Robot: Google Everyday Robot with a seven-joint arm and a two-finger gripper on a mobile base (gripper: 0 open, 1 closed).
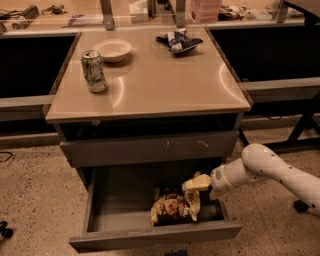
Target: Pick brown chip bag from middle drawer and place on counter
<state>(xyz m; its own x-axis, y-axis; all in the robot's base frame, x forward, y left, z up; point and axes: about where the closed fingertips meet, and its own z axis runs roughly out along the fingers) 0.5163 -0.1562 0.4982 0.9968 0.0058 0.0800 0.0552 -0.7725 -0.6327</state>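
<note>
The brown chip bag [173, 206] lies inside the open middle drawer [155, 237], right of centre, its cream end up toward the right. My gripper [195, 183] reaches in from the right over the drawer's right side, its fingertips just above the bag's upper right end. The white arm [270, 170] stretches away to the right. The beige counter [165, 82] sits above the drawer.
On the counter stand a green soda can [93, 71], a pale bowl [113, 50] and a blue-and-white bag [178, 41]. A closed grey drawer front with pale scratches [150, 147] is above the open one. A cluttered workbench [65, 15] runs along the back.
</note>
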